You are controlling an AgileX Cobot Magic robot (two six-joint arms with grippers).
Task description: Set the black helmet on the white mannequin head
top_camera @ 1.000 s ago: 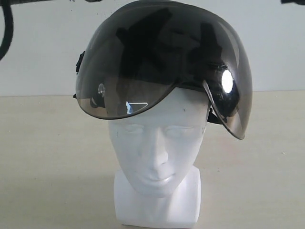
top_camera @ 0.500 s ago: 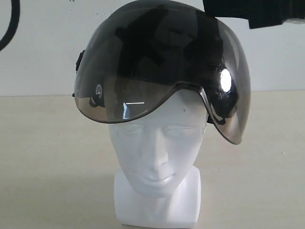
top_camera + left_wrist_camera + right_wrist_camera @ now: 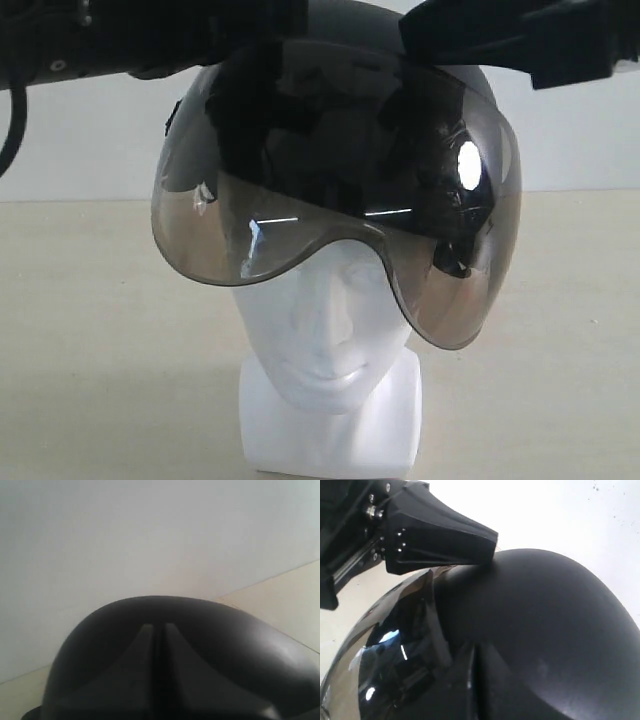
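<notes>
The black helmet (image 3: 340,140) sits on the white mannequin head (image 3: 325,335), tilted forward. Its smoky visor (image 3: 290,235) hangs over the forehead and eyes and dips lower on the right side. Both arms reach in from above. My left gripper (image 3: 159,626) is shut, its tips lying on the matte shell (image 3: 100,650) with nothing between them. My right gripper (image 3: 476,646) is also shut, and it rests on the shell beside the visor's edge. In the right wrist view the left gripper (image 3: 487,542) touches the crown.
The mannequin's neck base (image 3: 330,430) stands on a beige table (image 3: 90,350) in front of a plain white wall (image 3: 80,150). A dark cable (image 3: 12,120) hangs at the far left.
Both arms have come down into view from the top onto the helmet. The helmet has tipped forward and its visor has dropped from the forehead to over the eyes.
</notes>
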